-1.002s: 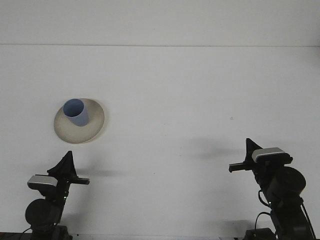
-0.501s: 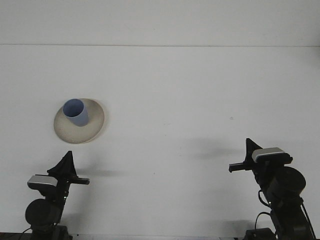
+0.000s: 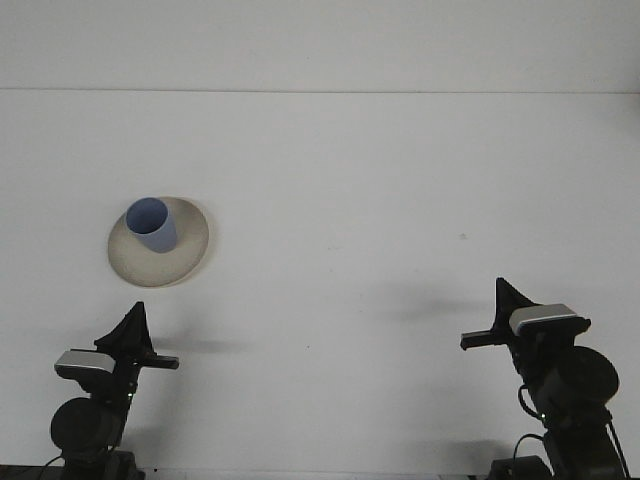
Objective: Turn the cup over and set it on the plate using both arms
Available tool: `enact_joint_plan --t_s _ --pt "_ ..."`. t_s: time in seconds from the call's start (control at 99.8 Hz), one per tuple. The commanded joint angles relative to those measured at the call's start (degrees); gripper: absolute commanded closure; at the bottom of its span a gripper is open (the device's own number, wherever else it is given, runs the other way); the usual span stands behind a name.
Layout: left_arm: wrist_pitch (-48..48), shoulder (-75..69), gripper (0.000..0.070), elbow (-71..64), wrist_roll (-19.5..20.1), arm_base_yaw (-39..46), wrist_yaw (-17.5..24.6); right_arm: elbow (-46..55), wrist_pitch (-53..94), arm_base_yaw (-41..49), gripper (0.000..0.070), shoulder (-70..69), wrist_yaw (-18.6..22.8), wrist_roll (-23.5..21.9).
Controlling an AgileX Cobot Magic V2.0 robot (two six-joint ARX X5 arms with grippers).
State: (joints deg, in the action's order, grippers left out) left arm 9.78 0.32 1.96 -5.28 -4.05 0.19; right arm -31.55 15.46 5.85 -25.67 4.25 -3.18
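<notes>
From the front, the white desk runs wide and bare-looking under even light, with a faint seam across its far part. Both arms sit low at the near edge, well back from the work.

The left end effector shows as a dark pointed shape above its silver-topped wrist (the fingers line up into a single wedge from here). I cannot tell whether it is open or closed; nothing is in it. Just beyond it and slightly to its right lies the plate, a pale beige round dish flat on the desk, apart from the tip with a strip of bare desk between them. The cup is blue and stands on the plate, mouth up, toward the plate's far-left part, its rim leaning a little toward the camera's left. A soft shadow falls on the desk to the right of the left end effector.

The right end effector is another dark wedge rising over a silver wrist block, with a short black bar jutting left beside it. Its state I cannot tell either, and it carries nothing. The plate and cup lie far to its left and somewhat beyond it, well apart. A dim shadow sits on the desk just beyond it and to its left.
</notes>
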Motion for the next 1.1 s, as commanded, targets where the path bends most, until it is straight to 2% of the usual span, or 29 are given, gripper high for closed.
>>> enact_joint_plan --t_s 0.0,0.291,0.561,0.832,1.092 --pt "0.6 -0.1 0.0694 -1.1 0.5 -0.1 0.3 2.1 -1.2 -0.3 0.07 1.7 -0.2 0.0" --pt "0.6 -0.1 0.0694 -1.1 0.5 -0.1 0.3 16.9 -10.8 -2.1 0.07 14.4 -0.3 0.0" --pt "0.6 -0.1 0.0694 -1.1 0.5 -0.1 0.3 25.7 -13.0 -3.7 0.07 24.4 -2.9 0.0" --pt "0.6 -0.1 0.0694 -1.1 0.5 -0.1 0.3 30.9 -19.1 -4.6 0.07 25.6 -3.0 -0.1" --pt "0.6 -0.1 0.0694 -1.1 0.5 -0.1 0.3 30.8 -19.2 -4.6 0.07 25.6 -3.2 0.0"
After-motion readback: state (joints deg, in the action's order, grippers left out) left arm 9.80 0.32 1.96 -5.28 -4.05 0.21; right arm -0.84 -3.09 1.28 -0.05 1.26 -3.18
